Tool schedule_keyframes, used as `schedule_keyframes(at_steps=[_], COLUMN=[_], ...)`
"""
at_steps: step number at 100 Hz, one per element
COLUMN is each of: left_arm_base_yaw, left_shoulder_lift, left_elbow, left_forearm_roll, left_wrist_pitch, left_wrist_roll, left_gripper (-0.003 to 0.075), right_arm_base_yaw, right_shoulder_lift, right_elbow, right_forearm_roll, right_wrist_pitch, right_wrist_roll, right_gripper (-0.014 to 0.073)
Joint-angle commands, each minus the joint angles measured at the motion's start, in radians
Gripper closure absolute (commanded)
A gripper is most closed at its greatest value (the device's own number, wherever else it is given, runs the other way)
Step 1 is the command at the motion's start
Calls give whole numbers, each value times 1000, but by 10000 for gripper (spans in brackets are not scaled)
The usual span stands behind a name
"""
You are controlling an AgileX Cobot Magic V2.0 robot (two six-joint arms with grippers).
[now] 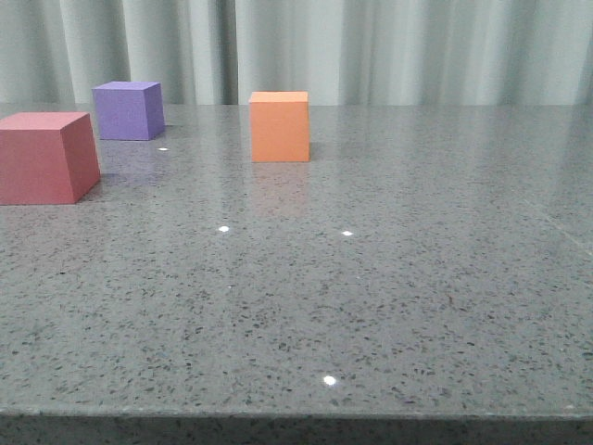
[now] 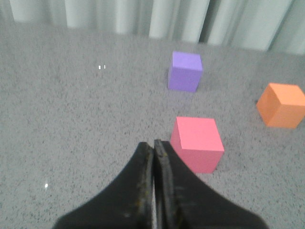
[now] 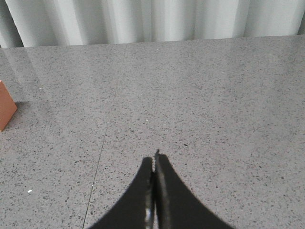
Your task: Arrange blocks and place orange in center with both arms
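From my seat, the nearest stretch of the grey speckled stone tabletop (image 1: pixel 389 306) lies bare from its front edge up to the cubes, with wide room across the middle and the whole right side. My left hand (image 2: pixel 154 145) has its black fingers pressed together, nothing between them, and hangs above the tabletop just short of the pinkish-red matte cube (image 2: pixel 197 143). My right hand (image 3: pixel 154 160) is likewise closed on nothing, over bare stone.

In the front view the pinkish-red matte cube (image 1: pixel 46 157) is nearest and sits at the far left, its left side cut off by the picture's edge. Behind it and a little right stands the purple matte cube (image 1: pixel 128 109), apart from it, close to the tabletop's back edge. The orange matte cube (image 1: pixel 279 126) stands alone near the middle of the tabletop's width, well clear of the other two, with room on every side.

Neither arm shows in the front view. In the right wrist view only a corner of the orange cube (image 3: pixel 5 106) appears, cut off at the picture's side. Pale pleated curtains (image 1: pixel 371 46) close off everything beyond the back edge.
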Motion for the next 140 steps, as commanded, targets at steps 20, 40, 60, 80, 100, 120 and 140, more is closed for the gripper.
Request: schedule_keyframes(at_steps=[20, 40, 60, 80, 100, 120, 140], left_arm_base_yaw=[1, 1, 1, 1, 1, -44, -216], left_shoulder_lift=[215, 262, 274, 276, 281, 365, 535], left_elbow=[-201, -201, -201, -201, -201, -262, -412], left_forearm_roll=[-11, -11, -11, -11, -76, -151, -151], left_wrist_pitch=[94, 125, 143, 138, 102, 68, 23], left_wrist_roll=[-5, -5, -5, -5, -5, -5, -17], left_gripper=[741, 724, 316, 55, 84, 84, 85], right_arm_base_yaw=[-7, -7, -7, -7, -7, -7, -7], right_shoulder_lift=[0, 0, 0, 0, 0, 0, 0], right_elbow=[-25, -25, -24, -24, -24, -24, -24], right_forearm_roll=[-21, -21, -21, -21, -21, -21, -21], right_wrist_pitch=[-81, -81, -81, -81, -81, -81, -81], right_wrist_roll=[-12, -12, -12, -12, -12, -12, -12], right_gripper=[662, 662, 662, 662, 662, 662, 662])
